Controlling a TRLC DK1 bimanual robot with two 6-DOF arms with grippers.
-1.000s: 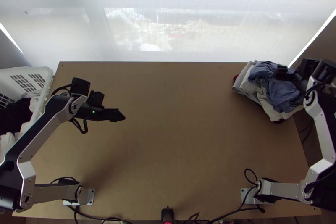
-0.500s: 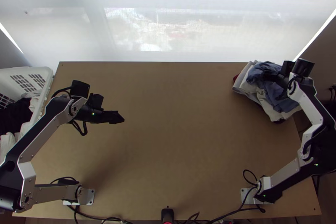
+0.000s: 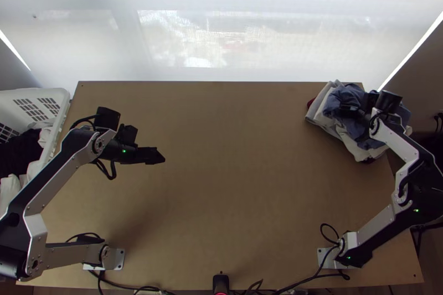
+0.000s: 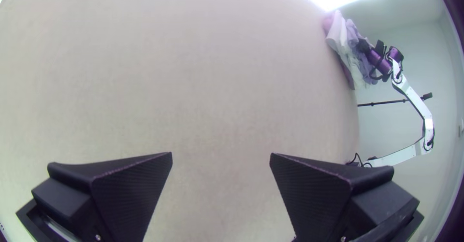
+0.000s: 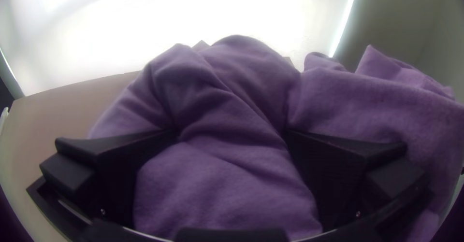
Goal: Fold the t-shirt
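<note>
Nearby, white basket (image 3: 62, 97) | left gripper (image 3: 159, 156) wide | right gripper (image 3: 349, 109) wide, bunched blue cloth (image 5: 232, 179) between

In my top view, a translucent blind (image 3: 221, 29) glows with daylight at 12 o'clock, bright slivers at both side edges. I see a plain, shadowed wall (image 3: 422, 65) between 2 and 3 o'clock, and the smooth wooden worktop (image 3: 232, 179) mid-view.
</note>
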